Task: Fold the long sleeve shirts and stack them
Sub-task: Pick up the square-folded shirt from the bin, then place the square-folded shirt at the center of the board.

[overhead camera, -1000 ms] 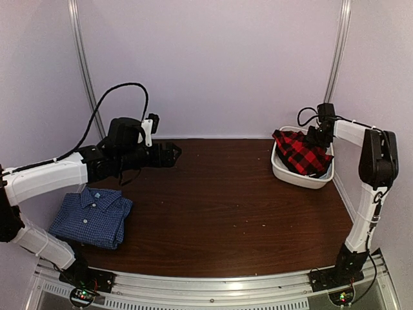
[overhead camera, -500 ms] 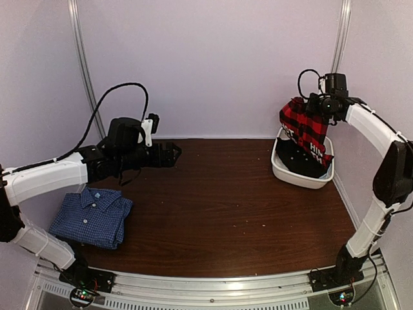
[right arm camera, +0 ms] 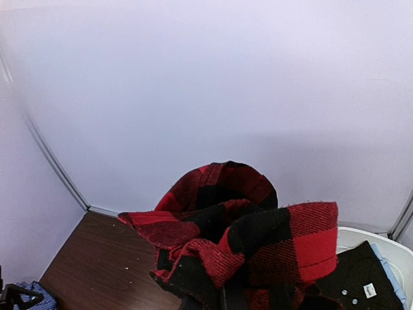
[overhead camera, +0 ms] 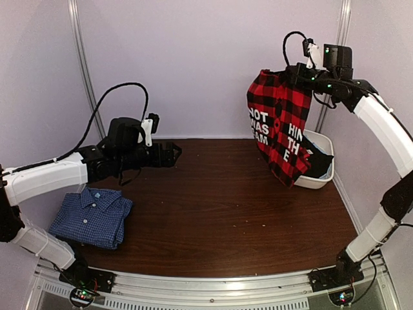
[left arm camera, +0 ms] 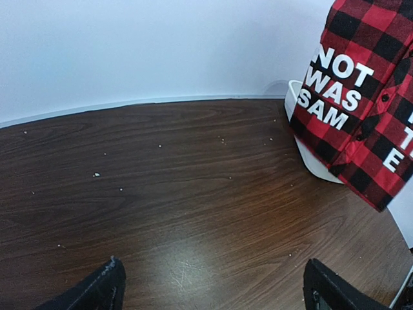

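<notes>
The plaid shirt (overhead camera: pixel 277 123) hangs full length from the right tool (overhead camera: pixel 292 72), which is pinched shut on a bunch of cloth at the shirt's top edge. In the right wrist view the fabric hides the fingers. The shirt is clear of the table (overhead camera: pixel 219 206) and sits above its 2 o'clock corner, with the lower hem reaching down in front of the bin (overhead camera: pixel 311 183).

Handling: this looks like thick, soft flannel. It is likely heavy for a garment, limp and not slippery, so a single pinch lets it fold on itself. Take a second hold at a shoulder or the collar line so that it spreads flat.

The left tool (overhead camera: pixel 173 154) is spread wide and empty at 10 o'clock, facing the hanging shirt.

The blue shirt (overhead camera: pixel 92 216) lies folded at 8 o'clock on the table, well apart from both tools. It looks thin and light.

Bin contents: a dark garment (overhead camera: pixel 316 161) with small buttons, and a pale blue scrap beside it – too little of the scrap shows to identify it.
</notes>
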